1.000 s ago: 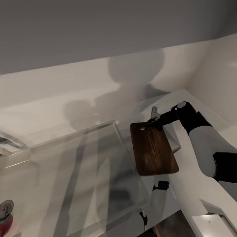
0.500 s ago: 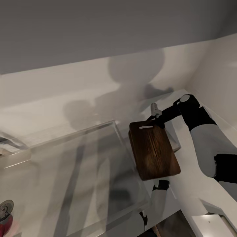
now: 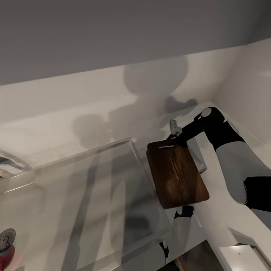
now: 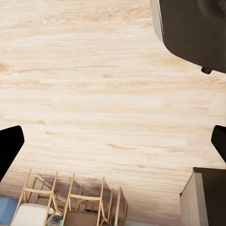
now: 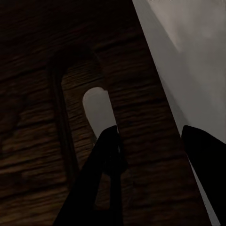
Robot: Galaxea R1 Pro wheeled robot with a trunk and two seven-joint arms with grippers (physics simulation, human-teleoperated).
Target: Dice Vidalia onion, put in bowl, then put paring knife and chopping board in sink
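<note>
The countertop (image 3: pixel 222 210) runs pale grey along the right, meeting the white wall at the far corner. To its left lies the sink (image 3: pixel 94 195), a wide grey basin with glassy rims (a red item with a round grey top just peeks in at the near left corner). The right arm (image 3: pixel 233 162), grey with a black forearm, reaches out across the counter.

The board (image 3: pixel 176 175) is lifted and tilted, dark brown with clear grain, hanging over the sink's right rim, its handle slot at the far end. The right gripper (image 3: pixel 177 141) has that far end clamped: in the right wrist view one black finger (image 5: pixel 101 179) passes through the pale slot in the board (image 5: pixel 42 117), the other finger (image 5: pixel 207 160) lies off its edge, so the wood sits pinched between them.

The left gripper (image 4: pixel 113 141) points at the pale wood floor (image 4: pixel 94 84), fingertips spread wide and holding nothing; wooden chairs (image 4: pixel 70 202) stand below.
</note>
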